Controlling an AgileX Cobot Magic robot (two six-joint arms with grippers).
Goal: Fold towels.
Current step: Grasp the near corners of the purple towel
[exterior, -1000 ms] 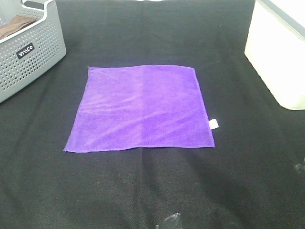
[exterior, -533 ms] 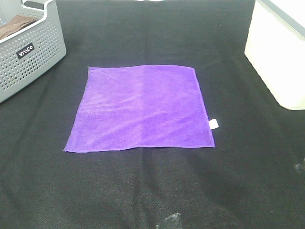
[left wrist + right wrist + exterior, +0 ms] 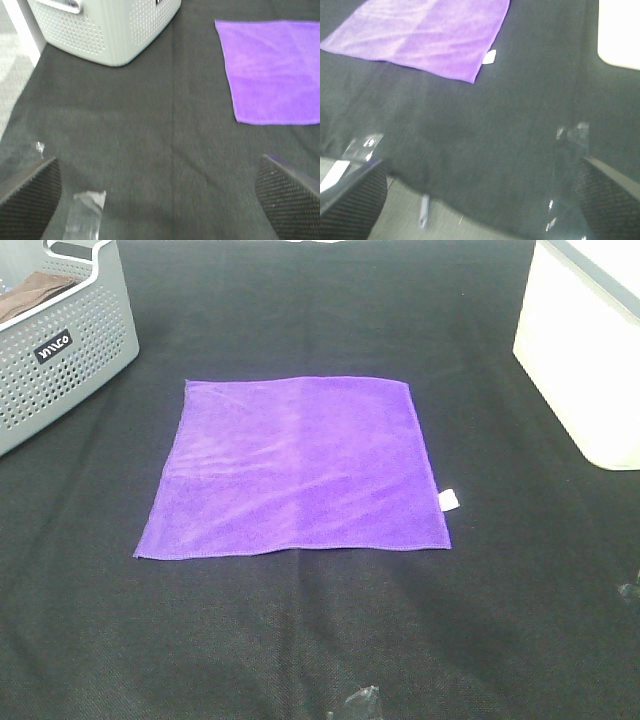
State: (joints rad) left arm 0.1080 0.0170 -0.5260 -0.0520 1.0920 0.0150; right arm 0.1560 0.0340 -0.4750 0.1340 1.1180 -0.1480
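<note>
Because the purple towel (image 3: 295,468) lies spread flat for folding (white tag (image 3: 449,499) at its right edge), you see the left gripper (image 3: 160,200) and right gripper (image 3: 480,197) wide open, empty, near of it.

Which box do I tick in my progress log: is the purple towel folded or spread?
Spread flat: the purple towel lies as one open square, all four edges and its white tag showing.
</note>
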